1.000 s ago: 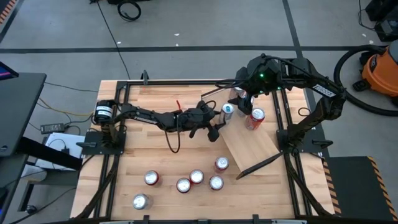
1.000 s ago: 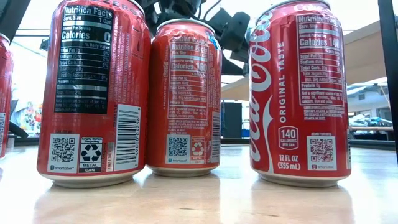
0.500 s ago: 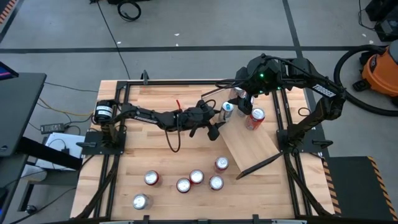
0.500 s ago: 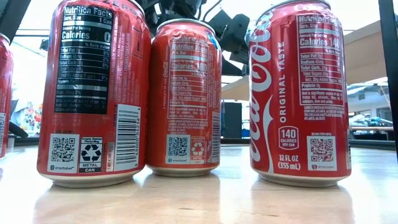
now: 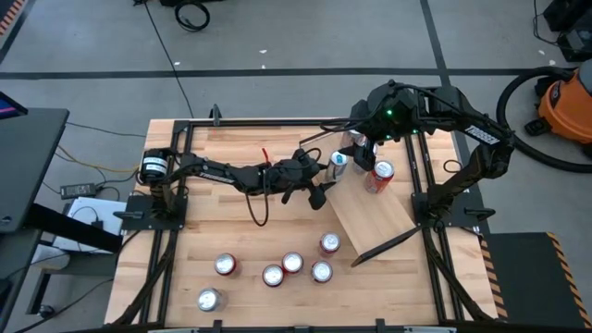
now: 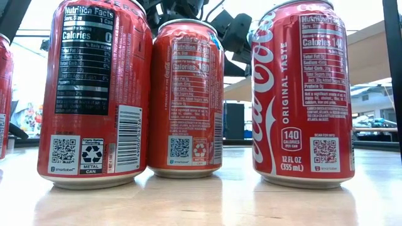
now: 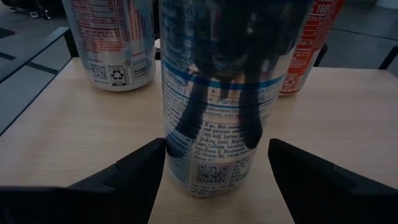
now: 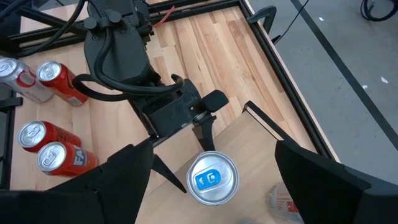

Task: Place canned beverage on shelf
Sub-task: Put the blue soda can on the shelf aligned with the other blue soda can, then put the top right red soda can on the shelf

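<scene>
High view: the shelf lies askew near the right edge of the worktop. A silver can stands at the shelf's far corner, the left gripper reaching it from the side. A red can stands just beside it; the right gripper hangs above both.

Low view: three red cans fill the foreground; neither gripper's fingers can be judged here.

Left wrist view: the fingers flank the silver can, pressed against its wall, so it seems held. Pulling back crookedly could drag or tip it.

Right wrist view: the right fingers stand spread, empty, over the silver can's lid. Coming down now could strike the lid or the left gripper, and a toppled can would likely knock its red neighbour.
</scene>
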